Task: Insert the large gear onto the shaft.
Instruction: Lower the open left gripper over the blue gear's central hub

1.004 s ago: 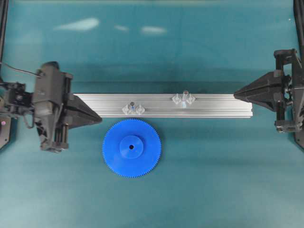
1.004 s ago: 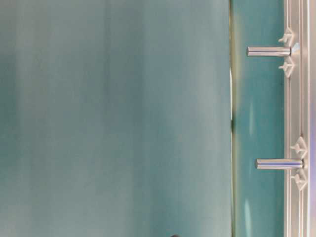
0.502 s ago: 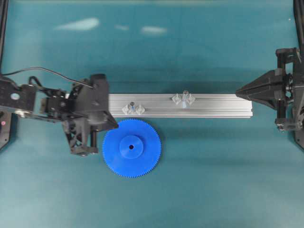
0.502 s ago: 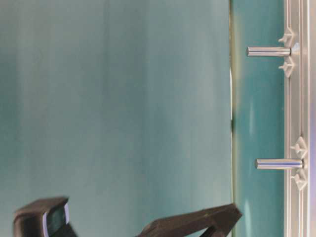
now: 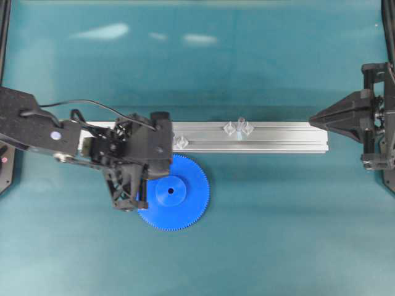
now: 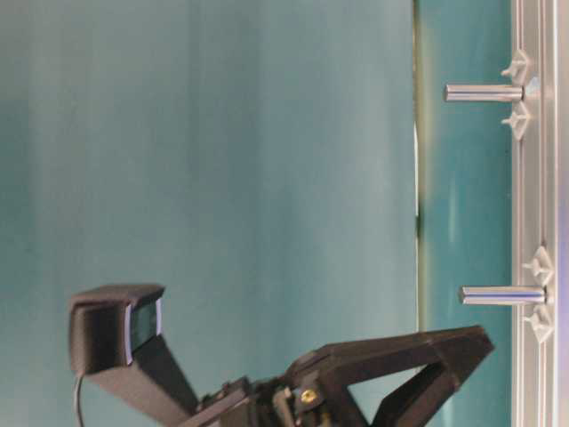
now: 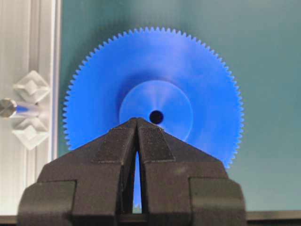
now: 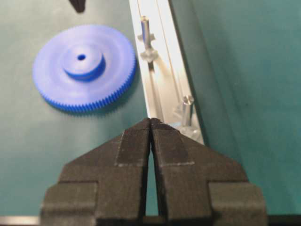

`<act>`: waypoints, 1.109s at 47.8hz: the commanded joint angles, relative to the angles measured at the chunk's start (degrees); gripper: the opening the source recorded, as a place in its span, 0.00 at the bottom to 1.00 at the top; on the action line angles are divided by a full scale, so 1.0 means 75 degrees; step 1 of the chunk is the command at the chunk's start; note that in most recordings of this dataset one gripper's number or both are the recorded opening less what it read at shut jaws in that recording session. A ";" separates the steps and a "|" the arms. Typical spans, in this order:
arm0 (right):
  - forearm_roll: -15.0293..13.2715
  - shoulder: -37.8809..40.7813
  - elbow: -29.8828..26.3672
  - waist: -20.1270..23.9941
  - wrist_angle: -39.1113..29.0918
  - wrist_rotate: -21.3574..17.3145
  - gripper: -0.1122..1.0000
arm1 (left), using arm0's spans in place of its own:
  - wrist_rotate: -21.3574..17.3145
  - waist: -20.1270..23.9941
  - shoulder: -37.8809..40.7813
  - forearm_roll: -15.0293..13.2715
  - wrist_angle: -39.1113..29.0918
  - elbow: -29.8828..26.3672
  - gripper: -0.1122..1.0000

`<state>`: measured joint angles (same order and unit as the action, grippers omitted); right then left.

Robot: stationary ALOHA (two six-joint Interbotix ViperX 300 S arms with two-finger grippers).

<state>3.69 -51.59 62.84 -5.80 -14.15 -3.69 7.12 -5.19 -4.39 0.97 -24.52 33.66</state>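
The large blue gear (image 5: 188, 196) lies flat on the table just in front of the rail; it also shows in the left wrist view (image 7: 188, 75) and the right wrist view (image 8: 84, 66). Two thin silvery shafts stand on the rail: one (image 5: 241, 126) near the middle, the other mostly hidden under my left arm, with one clear mount (image 5: 182, 142) showing. My left gripper (image 5: 165, 171) is shut and empty, hovering over the gear's left half, with its tip (image 7: 137, 120) just short of the hub hole. My right gripper (image 5: 310, 117) is shut and empty at the rail's right end.
The aluminium rail (image 5: 278, 137) runs left to right across the table's middle. In the table-level view both shafts (image 6: 484, 92) (image 6: 502, 294) stick out from the rail, with my left gripper's fingers (image 6: 462, 342) close to the lower one. The near shaft (image 7: 7, 108) is straight behind the gear.
My left arm has swung right from the rail's left end to above the gear's left half. The gear and shafts have not moved. The right arm has hardly moved.
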 commanded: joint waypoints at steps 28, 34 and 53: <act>0.0000 -0.0410 0.0328 -0.0047 0.0176 -0.0398 0.18 | -0.0094 -0.0270 0.1254 0.0035 -0.1277 -0.1336 0.12; 0.0012 -0.0410 0.0328 -0.0059 0.0176 -0.0398 0.18 | -0.0129 -0.0270 0.1359 0.0023 -0.1359 -0.1418 0.12; 0.0000 -0.0328 0.0410 -0.0070 0.0117 -0.0398 0.18 | -0.0387 -0.0316 0.1488 0.0023 -0.1828 -0.1617 0.12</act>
<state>3.69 -54.76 66.45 -6.15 -13.45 -6.24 4.39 -7.29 7.65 1.05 -38.14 22.94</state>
